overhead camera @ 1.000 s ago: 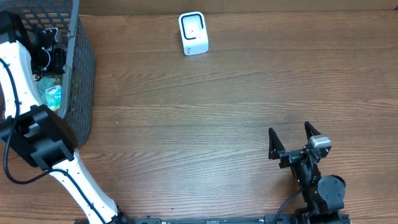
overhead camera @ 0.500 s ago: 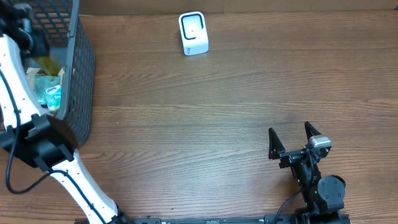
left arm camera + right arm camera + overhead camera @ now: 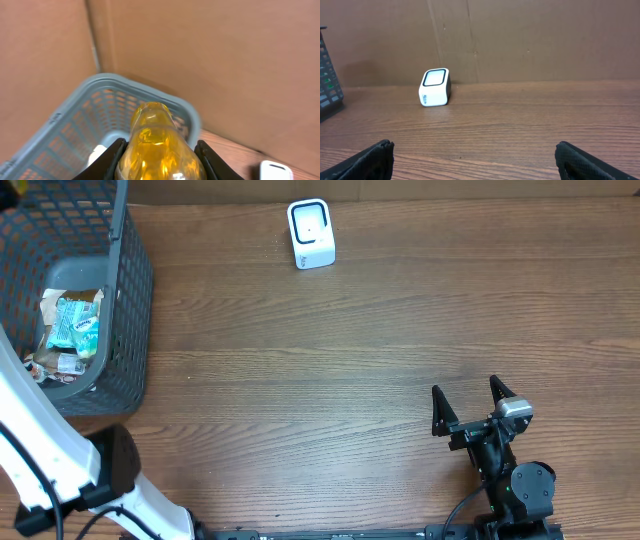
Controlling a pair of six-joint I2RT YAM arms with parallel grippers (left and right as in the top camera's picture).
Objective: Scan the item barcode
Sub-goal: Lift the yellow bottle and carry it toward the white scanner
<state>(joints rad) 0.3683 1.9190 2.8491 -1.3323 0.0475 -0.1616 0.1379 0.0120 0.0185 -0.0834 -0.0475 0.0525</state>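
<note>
At the far left of the wooden tabletop [image 3: 330,360] sits a grey basket [image 3: 132,290] with walls full of little holes. Inside it, at the bottom, lie a few packets [image 3: 74,325], some blue and white, all in a small pile. The white left arm [image 3: 35,445] comes up from the near left edge and goes past the near side of the basket, and from above you cannot see its tip. The camera on that arm shows the left end effector [image 3: 157,152] up in the air above the basket, with the brown cardboard wall [image 3: 225,65] behind it. It is gripping a yellow item [image 3: 154,127] that you can see through a bit. The item is round and smooth, it sticks out past the two dark fingers [image 3: 111,159], and one finger presses on each side of it. So the task's thing is not in the basket and not on the tabletop, it is held high over the basket. To the right, near the far edge of the tabletop, stands the white scanner [image 3: 311,232] with a dark rim around its window. It is well apart from the basket and nothing touches it. Far to the right, near the near edge, is the right end effector [image 3: 466,388]. Its two black fingers [image 3: 372,159] are spread wide open with nothing between them, and it points toward the scanner far away across the bare wood
</note>
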